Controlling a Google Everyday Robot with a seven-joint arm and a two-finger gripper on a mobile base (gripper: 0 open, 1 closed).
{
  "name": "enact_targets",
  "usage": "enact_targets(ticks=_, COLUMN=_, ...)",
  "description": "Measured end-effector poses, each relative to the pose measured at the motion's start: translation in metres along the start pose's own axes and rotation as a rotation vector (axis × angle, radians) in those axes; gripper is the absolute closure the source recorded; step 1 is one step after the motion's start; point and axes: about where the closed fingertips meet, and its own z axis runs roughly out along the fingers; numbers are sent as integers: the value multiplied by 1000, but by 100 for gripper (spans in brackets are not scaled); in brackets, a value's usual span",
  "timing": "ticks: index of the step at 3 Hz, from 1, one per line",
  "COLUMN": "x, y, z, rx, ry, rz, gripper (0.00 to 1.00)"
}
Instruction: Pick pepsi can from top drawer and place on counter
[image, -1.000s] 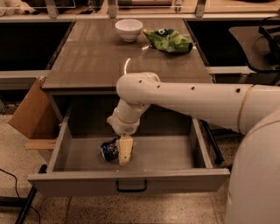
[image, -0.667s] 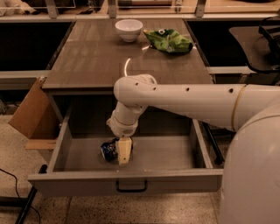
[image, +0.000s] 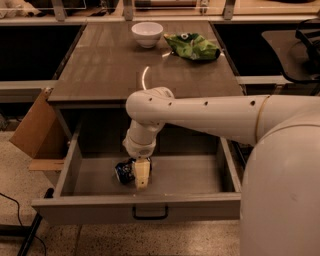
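**Hand at the can in the open drawer**

Hardly any different from a second ago. Still low inside the pulled-out top drawer (image: 135, 207) with the hand (image: 140, 172), tip pointing down at the drawer floor, right against the pepsi can (image: 124, 171). Same spot for the can too: on its side near the front of the drawer, left of middle, just left of the hand. Only a slight drift of the elbow to the left, and more of the white robot body (image: 285, 200) filling the right edge.

Up on the table (image: 110, 65), at the far end: a white bowl (image: 147, 34) and, just right of it, a green chip bag (image: 192, 46). Left of the cabinet, a brown cardboard box (image: 32, 125).

Across from the right with the thick white arm (image: 200, 112), bent at the elbow over the table's front edge, then straight down into the drawer. Cannot tell whether the fingers are apart or clamped on the can.
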Motion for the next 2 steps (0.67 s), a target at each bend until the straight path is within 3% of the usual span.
enact_targets(ticks=1, x=13, y=2, z=4, rx=-10, ry=25, rz=23, gripper=18)
enact_targets(ticks=2, x=22, y=4, z=5, rx=-18, ry=42, rz=31, gripper=50)
